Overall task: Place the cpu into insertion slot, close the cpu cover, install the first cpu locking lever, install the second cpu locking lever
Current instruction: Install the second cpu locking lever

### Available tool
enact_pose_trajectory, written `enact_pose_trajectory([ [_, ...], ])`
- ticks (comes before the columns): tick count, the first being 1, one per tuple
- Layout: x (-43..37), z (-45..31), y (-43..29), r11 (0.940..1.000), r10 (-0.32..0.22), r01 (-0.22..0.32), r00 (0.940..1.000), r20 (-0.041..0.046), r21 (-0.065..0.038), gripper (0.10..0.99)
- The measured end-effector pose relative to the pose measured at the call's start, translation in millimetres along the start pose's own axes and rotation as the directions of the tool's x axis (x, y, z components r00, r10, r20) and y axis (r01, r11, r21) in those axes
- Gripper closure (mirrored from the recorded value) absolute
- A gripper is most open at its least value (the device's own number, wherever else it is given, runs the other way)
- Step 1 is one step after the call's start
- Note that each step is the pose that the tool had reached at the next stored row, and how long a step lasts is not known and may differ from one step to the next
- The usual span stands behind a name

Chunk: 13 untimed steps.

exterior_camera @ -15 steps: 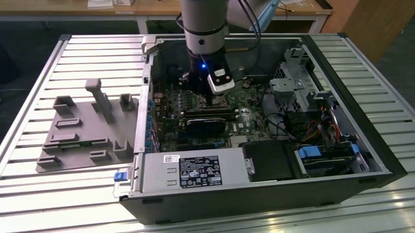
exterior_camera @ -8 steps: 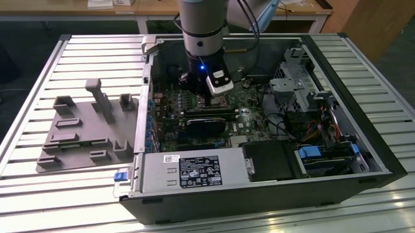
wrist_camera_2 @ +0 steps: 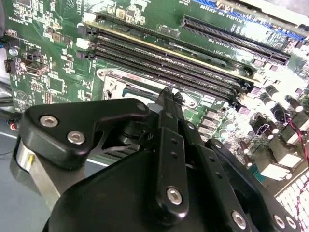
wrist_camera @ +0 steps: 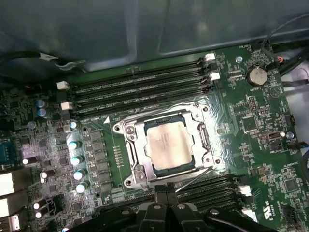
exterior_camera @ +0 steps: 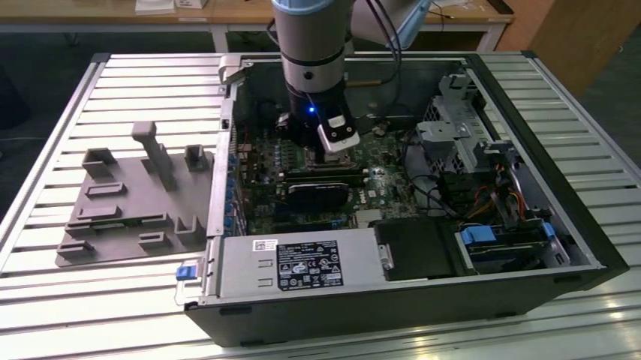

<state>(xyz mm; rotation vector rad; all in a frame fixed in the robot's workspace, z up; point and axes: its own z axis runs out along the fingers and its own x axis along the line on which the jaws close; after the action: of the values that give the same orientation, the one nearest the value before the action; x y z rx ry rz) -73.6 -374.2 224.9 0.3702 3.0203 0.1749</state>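
In the exterior view my arm (exterior_camera: 312,67) reaches down into the open computer case (exterior_camera: 401,187) on the bench (exterior_camera: 120,97), over the green circuit board.

In the second wrist view my jaws (wrist_camera_2: 166,96) look pressed together at the edge of the metal socket frame, holding nothing.

In the first wrist view the cpu (wrist_camera: 166,143) already lies in the insertion slot (wrist_camera: 126,141), with the cpu cover (wrist_camera: 203,137) closed around it. A locking lever (wrist_camera: 190,180) runs just beside my jaws; I judge it wants a steady, square push.
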Motion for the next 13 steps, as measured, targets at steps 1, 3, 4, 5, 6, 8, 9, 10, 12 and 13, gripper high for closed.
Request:
enact_pose_trajectory([
  [1,0.1,0.1,-1.8,1.0000,0.001,-0.001,1.0000,-0.0018,-0.007,0.984],
  [3,0.6,0.4,-5.5,0.9998,0.002,-0.002,1.0000,-0.0052,-0.021,0.984],
  [4,0.6,0.5,-7.4,0.9996,0.003,-0.003,1.0000,-0.0067,-0.027,0.984],
  [5,0.6,0.7,-9.4,0.9995,0.004,-0.004,1.0000,-0.0080,-0.033,0.984],
  [6,0.6,0.9,-11.2,0.9993,0.004,-0.004,0.9999,-0.0093,-0.038,0.984],
  [8,0.7,1.5,-14.2,0.9988,0.005,-0.006,0.9999,-0.0119,-0.049,0.984],
  [9,1.1,1.9,-15.4,0.9985,0.006,-0.006,0.9999,-0.0133,-0.054,0.984],
  [10,1.6,2.4,-16.5,0.9982,0.006,-0.007,0.9999,-0.0146,-0.059,0.984],
  [12,3.1,3.4,-18.5,0.9975,0.007,-0.008,0.9998,-0.0173,-0.070,0.984],
  [13,3.9,3.9,-19.3,0.9972,0.008,-0.009,0.9998,-0.0185,-0.075,0.984],
])
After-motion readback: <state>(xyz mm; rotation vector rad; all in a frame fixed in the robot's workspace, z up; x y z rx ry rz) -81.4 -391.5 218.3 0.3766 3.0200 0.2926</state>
